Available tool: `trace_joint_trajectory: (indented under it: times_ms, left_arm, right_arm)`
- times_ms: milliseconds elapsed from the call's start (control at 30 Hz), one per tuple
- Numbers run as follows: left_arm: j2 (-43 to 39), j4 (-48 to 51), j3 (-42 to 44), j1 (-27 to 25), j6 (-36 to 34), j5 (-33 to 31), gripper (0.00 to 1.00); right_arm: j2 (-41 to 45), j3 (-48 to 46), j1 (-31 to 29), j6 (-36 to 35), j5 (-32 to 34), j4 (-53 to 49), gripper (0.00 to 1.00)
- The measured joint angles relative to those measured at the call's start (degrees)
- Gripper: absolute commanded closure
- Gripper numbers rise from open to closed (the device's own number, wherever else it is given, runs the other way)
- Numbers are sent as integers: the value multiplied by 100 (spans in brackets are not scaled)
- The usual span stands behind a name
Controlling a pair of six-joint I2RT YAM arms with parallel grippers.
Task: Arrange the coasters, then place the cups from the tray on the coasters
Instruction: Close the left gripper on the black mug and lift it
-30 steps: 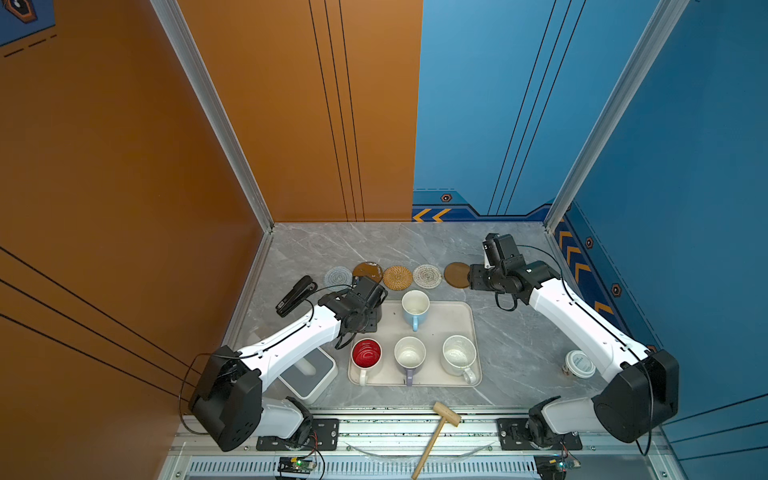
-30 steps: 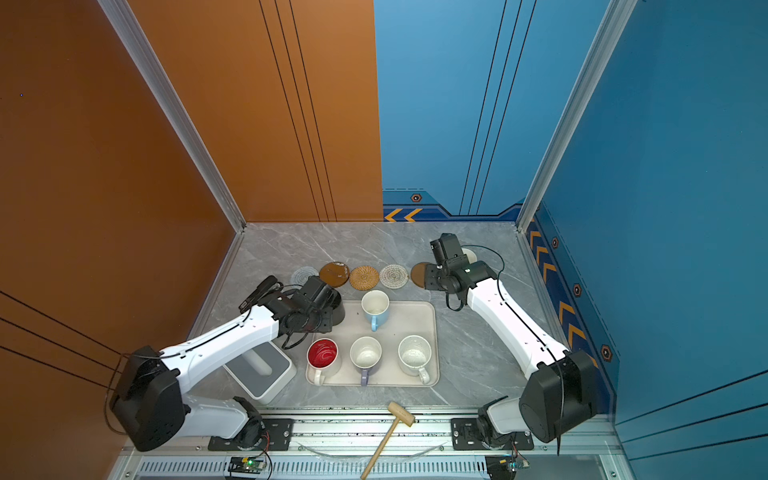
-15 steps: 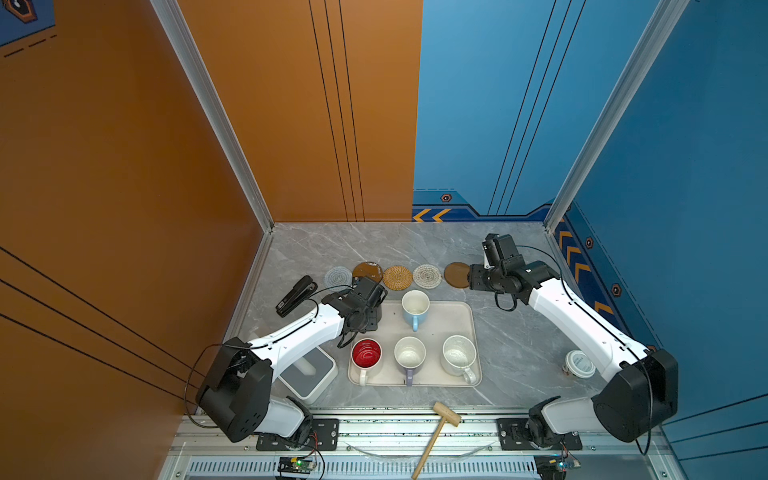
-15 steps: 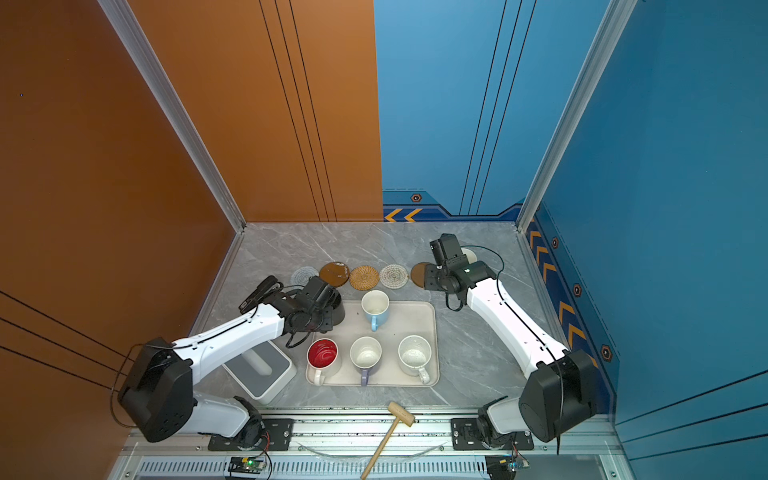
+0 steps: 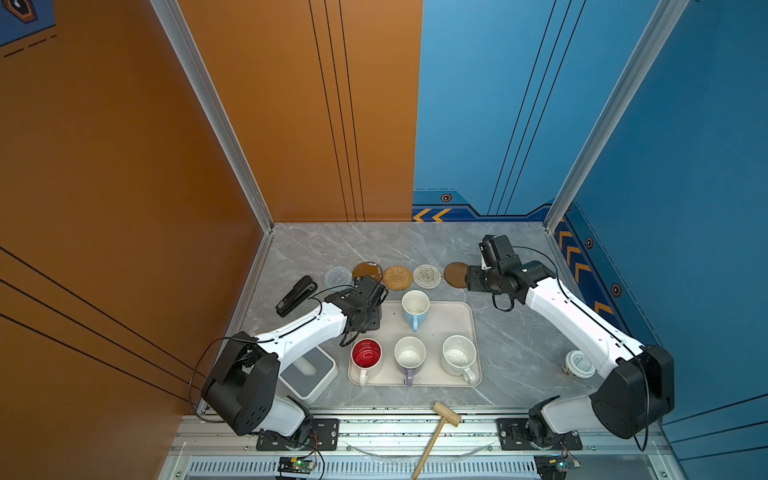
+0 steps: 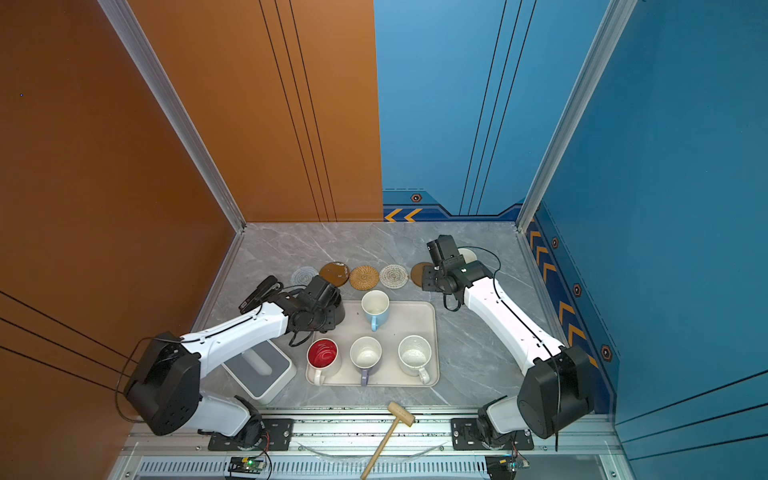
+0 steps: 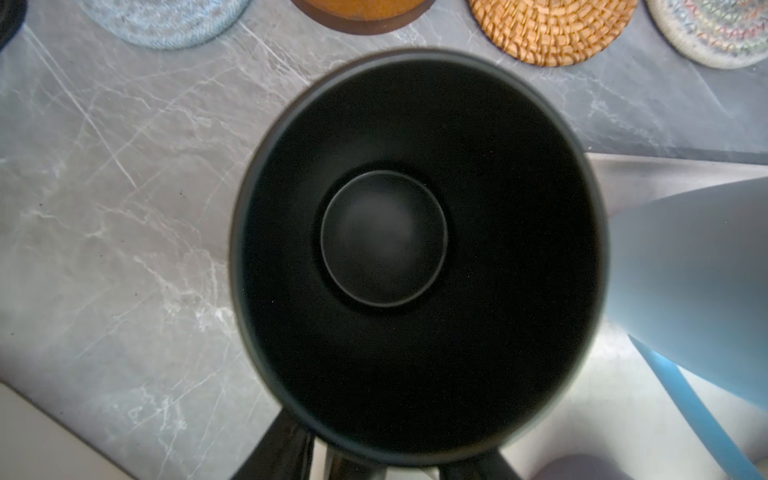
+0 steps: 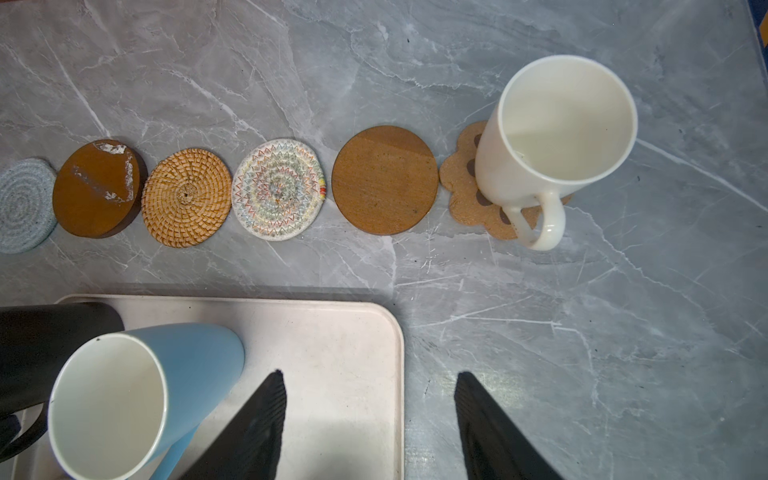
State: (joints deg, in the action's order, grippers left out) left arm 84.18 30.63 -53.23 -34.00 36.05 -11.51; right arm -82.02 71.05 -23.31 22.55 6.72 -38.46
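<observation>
The black mug (image 7: 382,241) is met by the left gripper (image 5: 368,311) for lifting; the grip cannot be told. The right gripper (image 8: 369,376) is held spread, empty.

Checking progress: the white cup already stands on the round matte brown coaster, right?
Not quite: the white cup stands on the paw-shaped coaster; the round matte brown coaster beside it is bare. The right wrist view shows this.
</observation>
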Motion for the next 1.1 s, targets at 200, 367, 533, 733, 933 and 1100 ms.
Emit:
trace_joint_trajectory:
  times_ms: [200, 367, 533, 733, 933, 1100]
  left_arm:
    - [46, -22, 0, 0, 0, 20, 60]
    - [103, -26, 0, 0, 0, 20, 63]
    - [146, -26, 0, 0, -2, 17, 67]
    - [192, -24, 0, 0, -4, 15, 72]
    - [232, -50, -4, -2, -55, 24, 82]
    - [291, 11, -76, -13, -66, 66, 94]
  right_arm:
    - [0, 2, -2, 4, -2, 0, 37]
    - [-11, 0, -44, 7, 0, 0, 37]
    - [-61, 0, -76, 9, 0, 2, 37]
    - [-70, 0, -103, 42, 0, 2, 37]
    - [-70, 0, -114, 48, 0, 2, 38]
    - [-72, 0, -120, 48, -2, 2, 38]
